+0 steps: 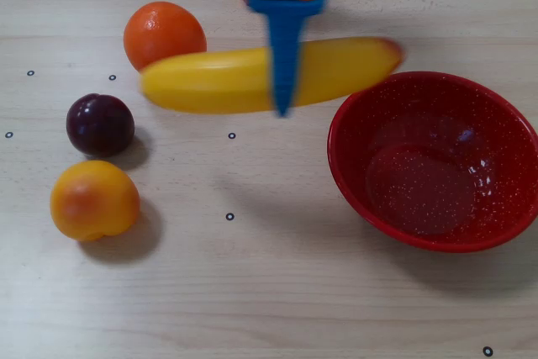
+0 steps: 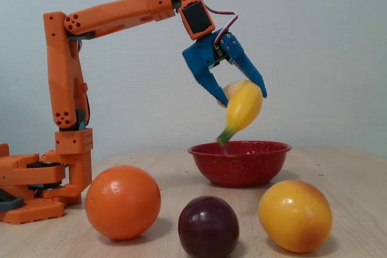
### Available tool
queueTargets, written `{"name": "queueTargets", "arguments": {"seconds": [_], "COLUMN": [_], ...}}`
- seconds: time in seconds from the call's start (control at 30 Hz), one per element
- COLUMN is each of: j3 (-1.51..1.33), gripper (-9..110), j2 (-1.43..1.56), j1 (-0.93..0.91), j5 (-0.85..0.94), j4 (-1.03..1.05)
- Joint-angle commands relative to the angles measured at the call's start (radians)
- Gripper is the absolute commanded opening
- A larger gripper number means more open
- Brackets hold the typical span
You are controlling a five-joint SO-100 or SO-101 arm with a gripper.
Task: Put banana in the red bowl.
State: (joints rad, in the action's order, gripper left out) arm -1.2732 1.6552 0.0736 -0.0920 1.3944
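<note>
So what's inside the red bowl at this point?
Nothing: in the overhead view the red bowl shows only bare speckled bottom. The banana, clamped in the gripper, hangs beside its rim. In the fixed view the wall hides the interior.
</note>
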Motion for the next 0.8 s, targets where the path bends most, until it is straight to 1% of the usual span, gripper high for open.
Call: {"name": "queueTargets", "arguments": {"seconds": [0.0,0.43,0.63,0.77], "j3": [0.018,-0.049,-0.084,-0.087], "gripper": [0,0,0,0], "j2": [0.164,0.178,0.156,0.117], "j1": [0.057,0.337,0.419,0.434], "j5": [0.028,0.035,0.072,0.080], "j4": [-0.061,-0.161,-0.252,-0.273]}}
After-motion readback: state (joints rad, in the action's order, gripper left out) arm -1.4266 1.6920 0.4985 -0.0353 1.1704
